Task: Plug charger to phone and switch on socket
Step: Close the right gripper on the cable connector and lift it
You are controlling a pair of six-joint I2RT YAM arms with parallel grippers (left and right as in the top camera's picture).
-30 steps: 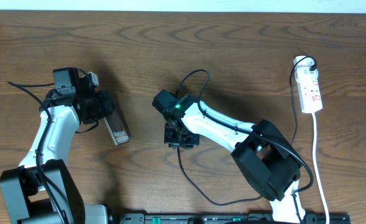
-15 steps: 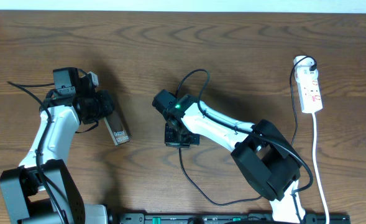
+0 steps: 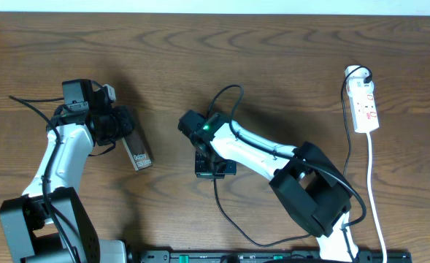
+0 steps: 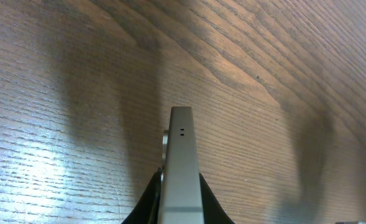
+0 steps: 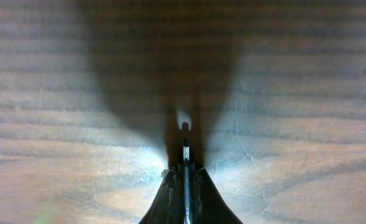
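One phone; one white socket; one thin black charger.

Open table between phone and right claw (socket well apart, at far right)

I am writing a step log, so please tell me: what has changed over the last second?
The right gripper closed on the charger tip and moved a little toward the bottom of the overhead view. The left gripper holds the phone as before; the socket has not moved.
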